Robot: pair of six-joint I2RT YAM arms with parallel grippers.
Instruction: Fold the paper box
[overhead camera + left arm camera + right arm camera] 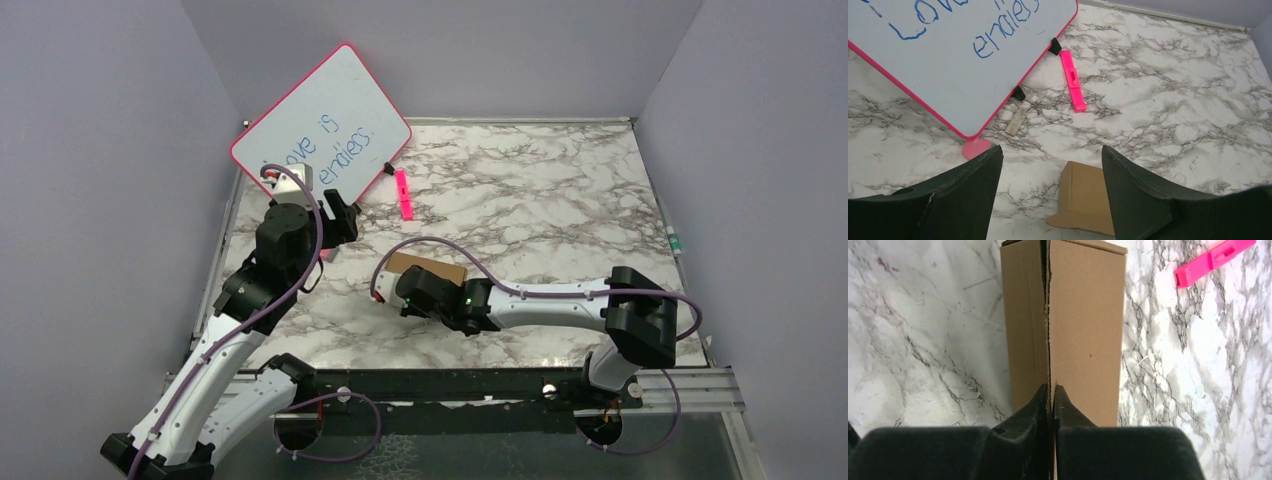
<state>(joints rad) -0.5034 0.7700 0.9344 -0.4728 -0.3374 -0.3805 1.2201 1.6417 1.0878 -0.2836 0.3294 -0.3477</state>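
Box (432, 268) lies on the marble table (560, 190), roughly mid-table and a bit left of centre, nearer the arms than the far wall. Brown cardboard, partly folded up. In the R wrist view the box (1088, 330) runs away from the cam as a long rectangular shape, w/ a thin raw-edged panel standing along its length.

R gripper (405, 288) sits at the near end of the box, arm stretched in low from the right. Its jaws are pinched nearly together on that thin cardboard edge, so the R gripper (1051, 390) has the box held, fingers touching the panel on both sides.

L gripper (340, 215) is up off the table, left of the box and apart from it, just near of the whiteboard (320, 120). In the L wrist view the L gripper (1049, 152) is spread wide w/ nothing between the fingers; the box (1085, 195) shows low in the gap, partly behind the right finger (1133, 195).

Whiteboard (948, 60) has a pink rim and blue handwriting, and stands tilted at far left. A pink marker (404, 195) lies flat on the table just right of the board, far of the box, touching neither. In the L wrist view the marker (1073, 80) is close to the board's corner.
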